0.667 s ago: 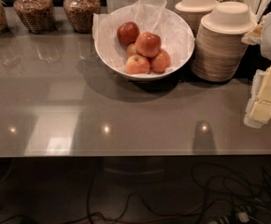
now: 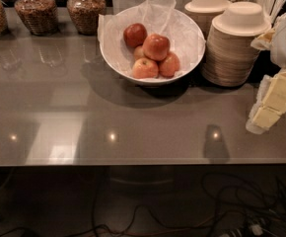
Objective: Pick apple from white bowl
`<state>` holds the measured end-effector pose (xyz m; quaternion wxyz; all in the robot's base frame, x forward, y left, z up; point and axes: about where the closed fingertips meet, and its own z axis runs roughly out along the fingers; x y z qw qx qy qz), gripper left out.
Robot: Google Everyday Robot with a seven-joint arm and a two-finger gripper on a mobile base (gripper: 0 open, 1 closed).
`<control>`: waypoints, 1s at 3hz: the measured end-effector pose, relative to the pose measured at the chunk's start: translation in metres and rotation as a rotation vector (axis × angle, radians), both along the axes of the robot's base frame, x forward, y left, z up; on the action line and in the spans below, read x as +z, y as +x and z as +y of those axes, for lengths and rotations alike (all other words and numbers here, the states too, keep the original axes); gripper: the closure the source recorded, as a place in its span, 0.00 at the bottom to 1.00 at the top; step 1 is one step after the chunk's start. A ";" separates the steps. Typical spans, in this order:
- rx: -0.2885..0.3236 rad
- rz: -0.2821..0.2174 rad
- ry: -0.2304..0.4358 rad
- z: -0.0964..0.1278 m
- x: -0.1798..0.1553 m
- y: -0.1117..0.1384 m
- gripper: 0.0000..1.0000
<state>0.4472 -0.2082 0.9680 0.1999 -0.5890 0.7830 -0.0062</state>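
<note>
The white bowl (image 2: 155, 81) stood on the grey bench (image 2: 133, 127) toward its back edge, lined with crinkled tissue paper (image 2: 159, 9) that rose above the rim at the rear. Several apples lay heaped inside: a red apple (image 2: 156, 46) on top, a darker apple (image 2: 134, 34) behind it to the left, and two paler ones in front, touching each other. Just beside the bowl on the right stood a tall stack of beige bowls (image 2: 239, 48), with a second stack (image 2: 207, 6) behind. Three filled glass jars (image 2: 86, 9) lined the far left. The gripper (image 2: 271, 105) hung at the right edge, over the bench and well apart from the apples, holding nothing visible; whether it was open or closed could not be told.
</note>
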 end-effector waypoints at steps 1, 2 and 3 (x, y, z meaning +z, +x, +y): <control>-0.042 -0.046 0.191 0.018 -0.018 0.018 0.00; -0.079 -0.144 0.354 0.039 -0.018 0.054 0.00; -0.087 -0.264 0.459 0.057 -0.005 0.100 0.00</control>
